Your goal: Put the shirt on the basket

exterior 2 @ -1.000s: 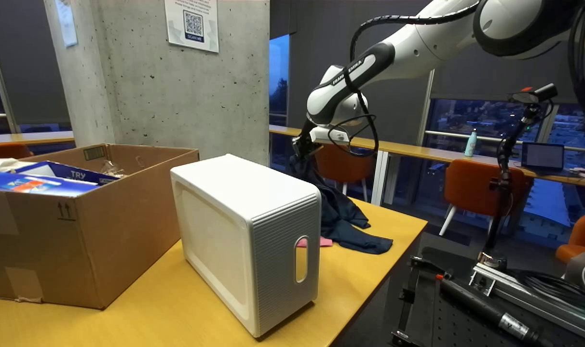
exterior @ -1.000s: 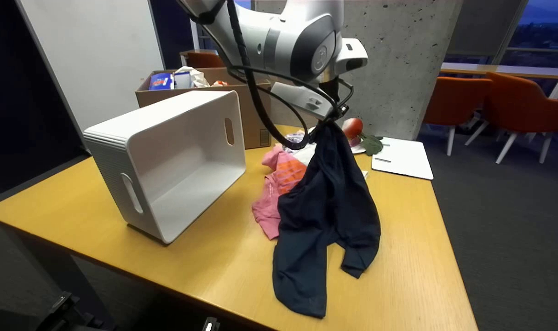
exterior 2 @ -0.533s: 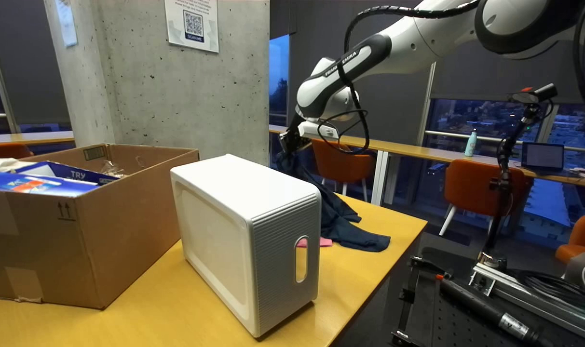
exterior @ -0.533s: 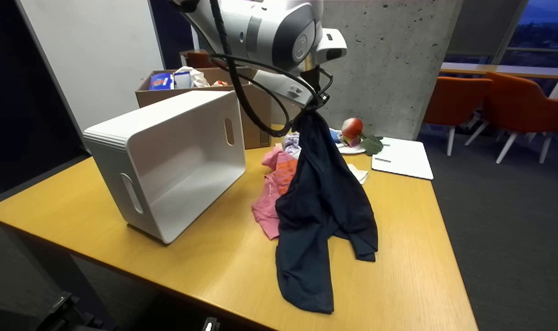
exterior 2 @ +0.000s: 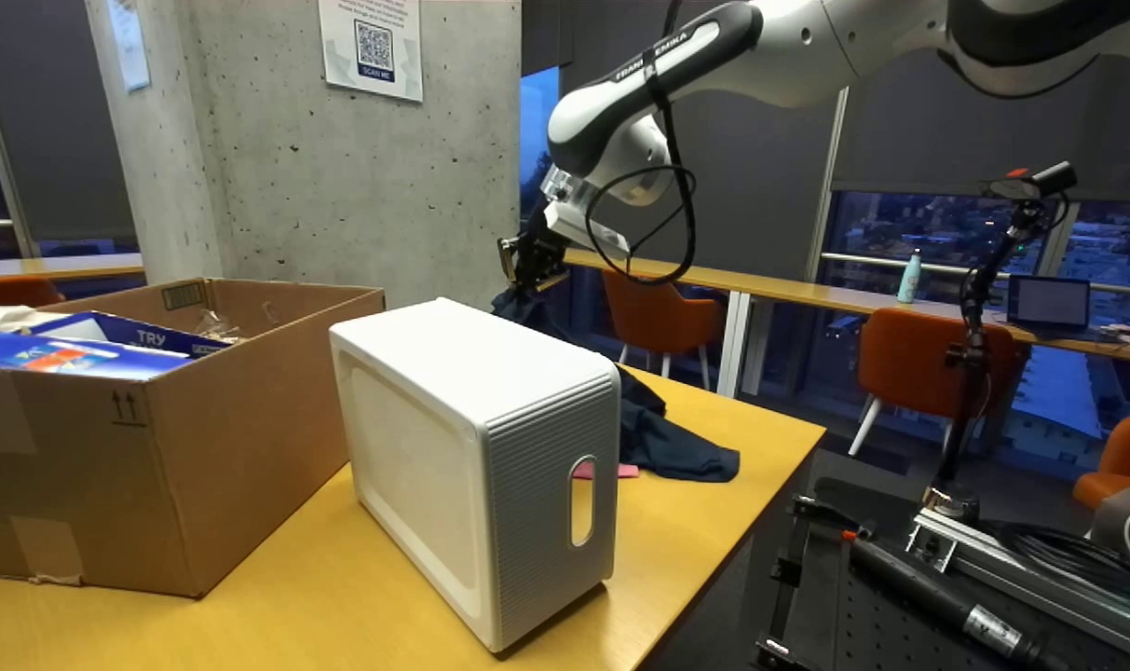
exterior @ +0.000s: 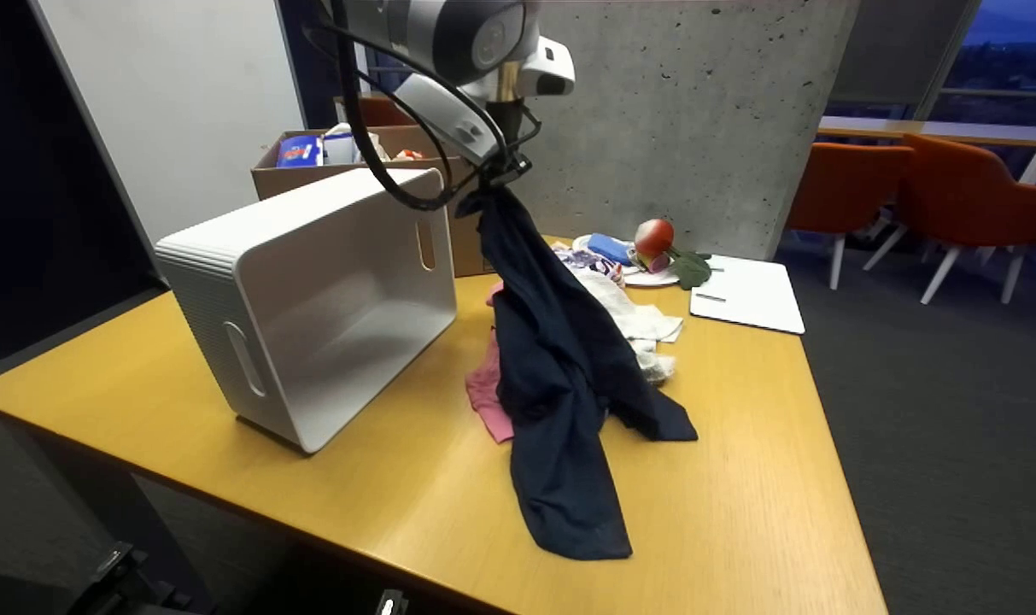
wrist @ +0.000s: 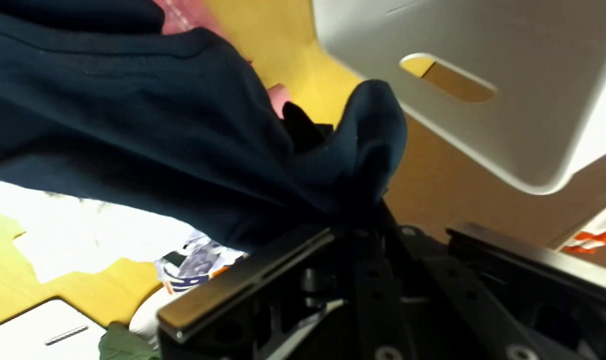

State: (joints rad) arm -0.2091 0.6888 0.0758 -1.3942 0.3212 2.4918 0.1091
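In an exterior view, we see, upper centre, the end effector (exterior: pixel 488 183) pinching the shirt (exterior: pixel 560 367) (partly on the desk (exterior: pixel 740 478)), the basket (exterior: pixel 313 282) left.

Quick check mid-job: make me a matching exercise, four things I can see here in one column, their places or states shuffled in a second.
Things
1. navy shirt
2. white basket
3. pink garment
4. cardboard box

States
A. resting on its side, opening facing sideways
B. open at the top, blue packaging inside
C. pinched in the gripper, lower end on the table
D. crumpled on the table, partly hidden by the navy shirt

Pairs: 1-C, 2-A, 3-D, 4-B
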